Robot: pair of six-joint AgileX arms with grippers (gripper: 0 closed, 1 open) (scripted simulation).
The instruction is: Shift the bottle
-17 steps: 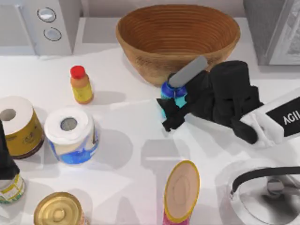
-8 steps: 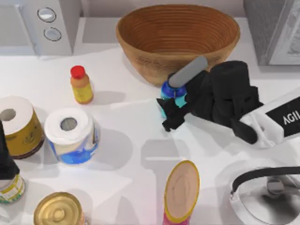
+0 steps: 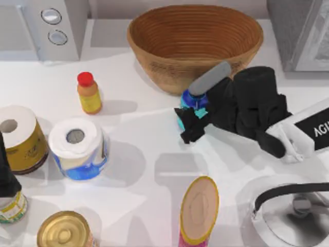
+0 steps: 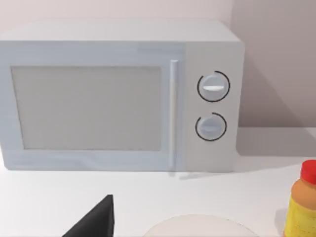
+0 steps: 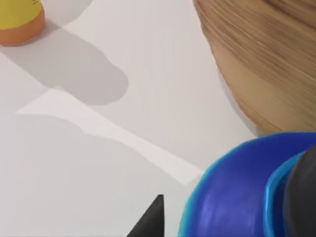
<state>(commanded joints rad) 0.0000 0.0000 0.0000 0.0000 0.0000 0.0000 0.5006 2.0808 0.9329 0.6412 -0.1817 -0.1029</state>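
Since a second ago the right gripper (image 3: 189,123) and the bottle (image 3: 194,102) have slid together slightly toward the table's right; nothing else moved. The right arm reaches in from the right edge, white forearm low over the table, bulky black wrist angled toward the left, grey camera bar lying across the bottle's cap. Black fingers (image 3: 192,135) sit on either side of the cyan body, closed onto it, bottle upright between them.

Nearest the front, ahead of the claw: a tilted can with a yellow-rimmed lid (image 3: 199,209), and a steel kettle (image 3: 293,215) to the claw's right. To the claw's left at the front, a gold-topped tin (image 3: 64,230) and a small can with pale label (image 3: 9,191) at the edge. Farther left of the claw, at about its level, a paper roll in blue wrap (image 3: 78,148), and beside it a second roll in yellow wrap (image 3: 19,138).

Left of the claw and slightly behind, well apart, stands the orange-yellow bottle with red cap (image 3: 88,92). Just behind the claw, the wicker bowl (image 3: 195,43); the bottle stands right at its front wall, whether touching is hard to tell. In the right wrist view, blue shoulder (image 5: 237,197) close up, bowl wall (image 5: 261,59) just beside it.

Back left corner: microwave (image 3: 49,28). The left arm is parked facing that microwave (image 4: 118,96), one dark fingertip (image 4: 96,219) showing; whether that claw is wide or closed cannot be told. Grey appliance (image 3: 300,31) at back right.
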